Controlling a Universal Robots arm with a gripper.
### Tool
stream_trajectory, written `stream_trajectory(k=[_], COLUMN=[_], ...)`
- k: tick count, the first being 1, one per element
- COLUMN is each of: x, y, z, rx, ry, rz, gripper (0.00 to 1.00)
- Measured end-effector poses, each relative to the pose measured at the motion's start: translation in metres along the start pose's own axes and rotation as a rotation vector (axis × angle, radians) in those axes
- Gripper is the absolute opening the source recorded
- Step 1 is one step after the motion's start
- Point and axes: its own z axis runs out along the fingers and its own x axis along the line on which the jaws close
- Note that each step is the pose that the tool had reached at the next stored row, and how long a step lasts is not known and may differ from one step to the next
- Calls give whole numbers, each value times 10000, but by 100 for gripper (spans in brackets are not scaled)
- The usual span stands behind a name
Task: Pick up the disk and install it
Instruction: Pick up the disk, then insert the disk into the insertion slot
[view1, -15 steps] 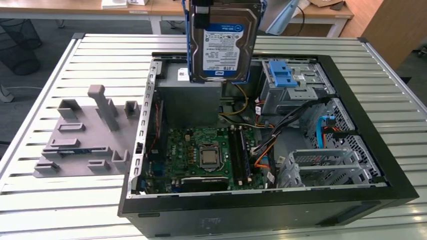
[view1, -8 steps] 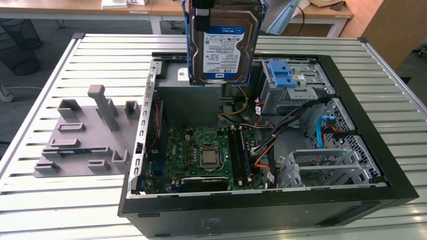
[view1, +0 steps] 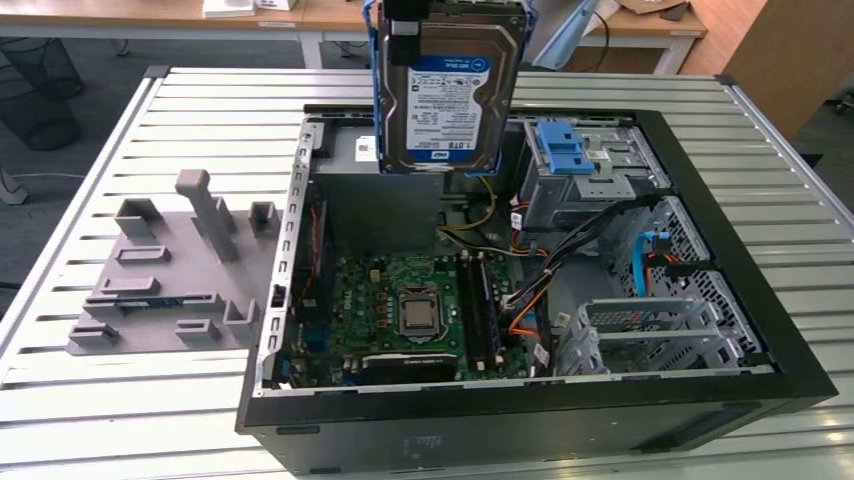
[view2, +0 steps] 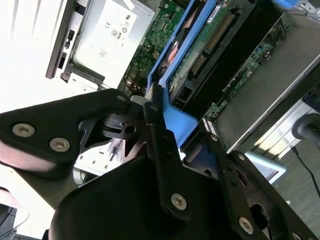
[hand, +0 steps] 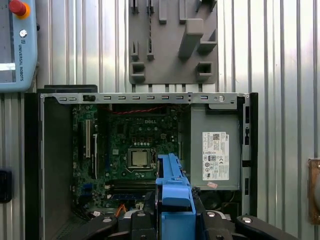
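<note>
Carry step in hand. Disk (view1: 447, 85) hangs upright above the open computer case (view1: 534, 430), well clear of it. Gripper (hand: 175, 214) is clamped on the disk, apparently by its blue frame. Not yet installed; seating calls for a squared, careful descent into the case.

The disk (view1: 447, 95) hangs upright over the far end of an open computer case (view1: 747, 395), label toward the camera, blue frame along its long edges. Inside the case lie a grey power supply (view1: 380, 210), a blue-latched drive bay (view1: 567, 150) and the bare motherboard (view1: 400, 300). A grey plastic fixture (view1: 167, 285) sits on the slatted table (view1: 120, 420), beside the case at the exterior view's left.
</note>
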Motion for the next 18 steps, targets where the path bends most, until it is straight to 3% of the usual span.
stream_trajectory(k=[18], x=[54], y=[-1], z=[0], rx=[1], ry=[10], rz=[0], gripper=[36])
